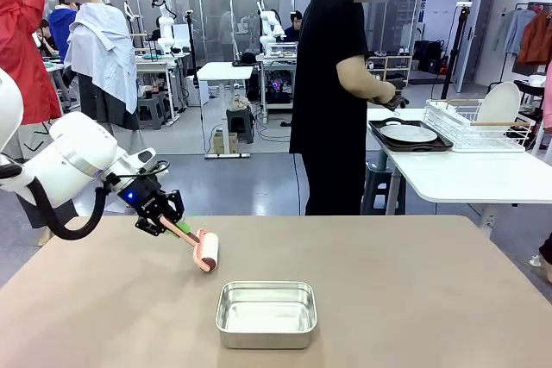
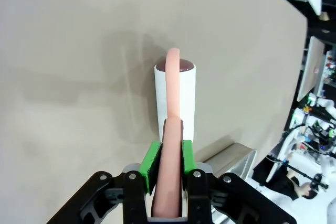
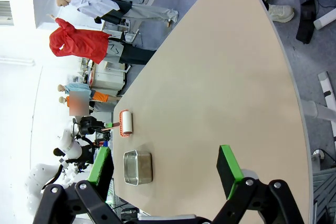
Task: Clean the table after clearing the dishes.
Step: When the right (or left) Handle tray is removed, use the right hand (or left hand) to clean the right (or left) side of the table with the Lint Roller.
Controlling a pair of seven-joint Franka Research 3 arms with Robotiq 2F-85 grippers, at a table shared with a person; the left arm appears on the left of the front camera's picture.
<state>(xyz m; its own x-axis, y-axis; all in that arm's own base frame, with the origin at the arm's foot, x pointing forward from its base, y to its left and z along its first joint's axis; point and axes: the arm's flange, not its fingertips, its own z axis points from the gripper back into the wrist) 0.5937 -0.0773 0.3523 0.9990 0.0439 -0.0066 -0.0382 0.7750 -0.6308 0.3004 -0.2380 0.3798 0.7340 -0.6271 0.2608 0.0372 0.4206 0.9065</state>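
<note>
My left gripper (image 1: 169, 221) is shut on the pink handle of a lint roller (image 1: 205, 250), whose head rests on the beige table (image 1: 414, 282) at the left. In the left wrist view the green pads (image 2: 152, 159) clamp the handle, and the white roller (image 2: 176, 98) stands on the tabletop (image 2: 79, 51) just ahead. My right gripper (image 3: 165, 174) hangs open above the table (image 3: 220, 77) with nothing between its fingers. It points mostly sideways, out across the table. One of the dishes, a white plate (image 1: 408, 134), lies on a dark tray on the white side table.
A steel pan (image 1: 266, 314) sits near the table's front middle, right of the roller. A person in black (image 1: 332, 84) stands at the white side table (image 1: 466, 178). A wire dish rack (image 1: 479, 127) on that table holds another plate.
</note>
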